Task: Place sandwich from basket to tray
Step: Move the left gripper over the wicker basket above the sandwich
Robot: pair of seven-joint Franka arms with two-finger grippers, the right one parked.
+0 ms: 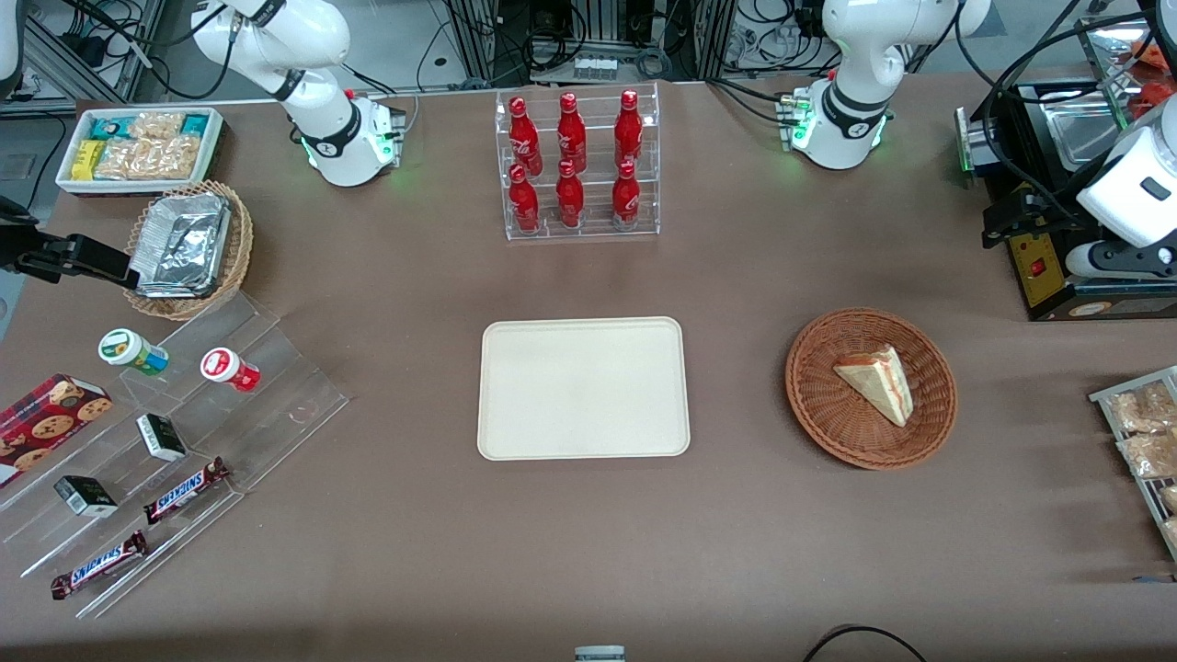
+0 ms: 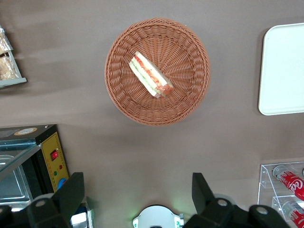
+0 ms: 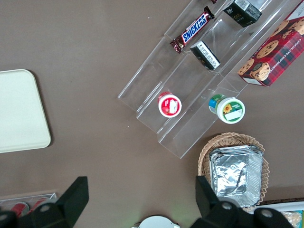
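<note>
The sandwich [image 1: 875,382], a pale wedge with red and green filling along its cut edge, lies in the round reddish-brown basket [image 1: 828,425] toward the working arm's end of the table. The cream tray [image 1: 583,388] sits flat beside the basket at the middle of the table, with nothing on it. My gripper [image 2: 135,192] hangs high over bare table between the arm's base and the basket [image 2: 122,102]. It is open wide, with nothing between its fingers. The sandwich [image 2: 151,76] and an edge of the tray [image 2: 284,71] both show well below it.
A clear rack of red bottles [image 1: 577,165] stands farther from the front camera than the tray. A black box with a yellow panel [image 1: 1039,268] sits near the working arm's base. A rack of snack packets [image 1: 1145,432] lies at that end's edge.
</note>
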